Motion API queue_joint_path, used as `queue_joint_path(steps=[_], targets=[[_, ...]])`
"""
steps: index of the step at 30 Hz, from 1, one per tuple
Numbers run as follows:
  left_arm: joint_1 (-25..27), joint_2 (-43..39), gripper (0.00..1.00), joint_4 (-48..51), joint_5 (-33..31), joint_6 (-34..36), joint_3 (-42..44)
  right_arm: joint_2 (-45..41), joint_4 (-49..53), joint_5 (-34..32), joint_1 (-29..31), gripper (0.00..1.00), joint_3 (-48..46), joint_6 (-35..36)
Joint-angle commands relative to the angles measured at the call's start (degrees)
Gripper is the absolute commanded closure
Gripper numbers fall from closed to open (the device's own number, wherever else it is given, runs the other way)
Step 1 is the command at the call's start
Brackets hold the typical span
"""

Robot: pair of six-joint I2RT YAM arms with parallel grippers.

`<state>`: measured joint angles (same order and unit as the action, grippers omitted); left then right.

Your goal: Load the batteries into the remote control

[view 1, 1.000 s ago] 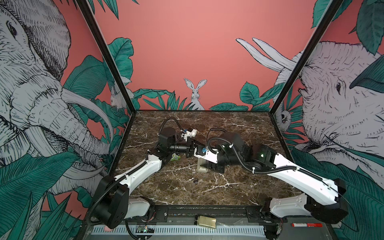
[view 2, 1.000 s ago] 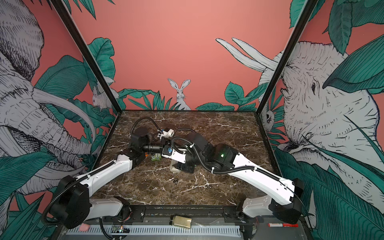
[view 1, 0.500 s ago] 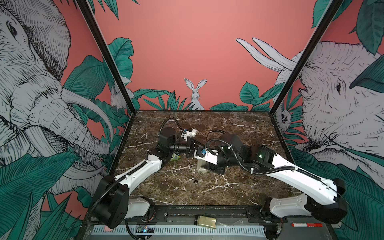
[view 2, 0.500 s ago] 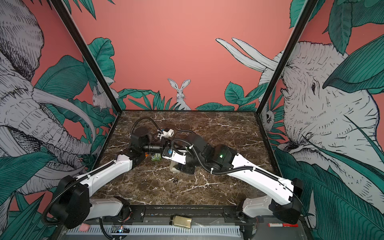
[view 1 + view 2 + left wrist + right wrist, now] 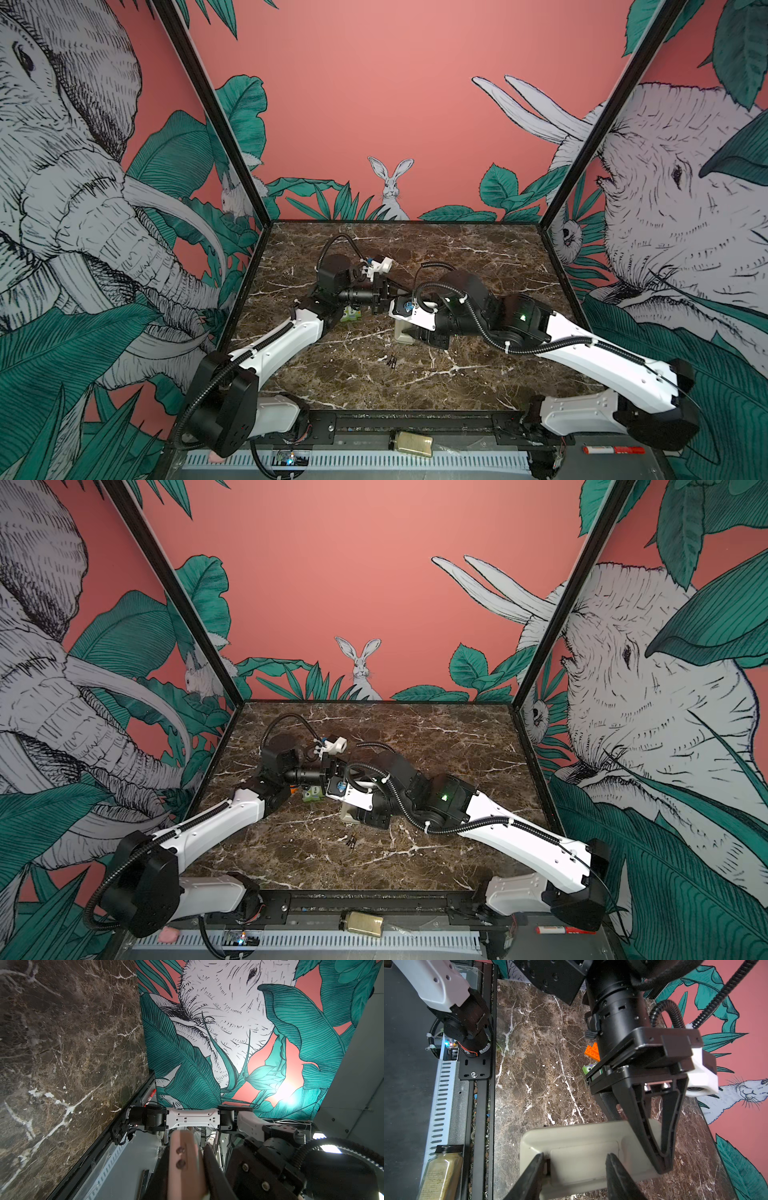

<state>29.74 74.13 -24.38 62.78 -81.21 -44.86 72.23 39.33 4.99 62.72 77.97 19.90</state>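
Observation:
The remote control (image 5: pixel 583 1153) is back side up, grey-beige, with its battery cover closed. It shows as a beige block (image 5: pixel 404 332) under my right wrist in both top views. My left gripper (image 5: pixel 662 1165) reaches in sideways and is shut on one end of the remote (image 5: pixel 182 1163). My right gripper (image 5: pixel 575 1159) is open above the cover. One fingertip (image 5: pixel 539 1161) sits at the cover's notch, the other lies near the cover's far edge. The batteries (image 5: pixel 391 360) (image 5: pixel 351 840) lie together on the marble in front of the remote, apart from both grippers.
A green owl-faced block (image 5: pixel 349 316) (image 5: pixel 588 1068) and an orange brick (image 5: pixel 592 1052) lie under the left arm. A spice jar (image 5: pixel 411 444) and a red marker (image 5: pixel 613 449) rest on the front rail. The marble table (image 5: pixel 478 257) is walled on three sides.
The right arm has edged slightly toward the front, and its fingers stand a touch closer together. The left gripper holds the remote where it was.

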Motion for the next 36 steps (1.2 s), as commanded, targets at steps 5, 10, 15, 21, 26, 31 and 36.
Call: queue_joint_path(steps=[5,10,15,21,26,31,36], targets=[[0.32,-2.49,1.00,-2.96,2.67,-2.11,-0.61,-0.26,-2.83,-7.50,-0.16,0.54,-1.07,1.00],[0.32,-2.42,1.00,-2.33,2.66,-1.59,-0.75,-0.11,-3.11,-9.43,-0.22,0.54,-0.67,1.54],[0.32,-2.45,1.00,-1.47,2.72,-0.99,-0.89,-0.42,-4.02,-10.70,-0.23,0.55,-0.45,2.09],[0.28,-2.31,1.00,-1.38,2.70,-0.87,-1.09,-0.80,-4.85,-11.62,-0.19,0.55,-0.59,2.24],[0.30,-2.18,1.00,-1.28,2.71,-0.81,-1.06,-1.13,-5.81,-12.48,-0.22,0.55,-0.92,2.41],[0.31,-2.14,1.00,-0.84,2.85,-0.53,-1.11,-1.39,-6.59,-12.94,-0.18,0.56,-1.25,2.36],[0.32,-2.01,1.00,-0.76,2.78,-0.42,-1.11,-1.73,-7.16,-13.45,-0.18,0.56,-1.49,2.49]])
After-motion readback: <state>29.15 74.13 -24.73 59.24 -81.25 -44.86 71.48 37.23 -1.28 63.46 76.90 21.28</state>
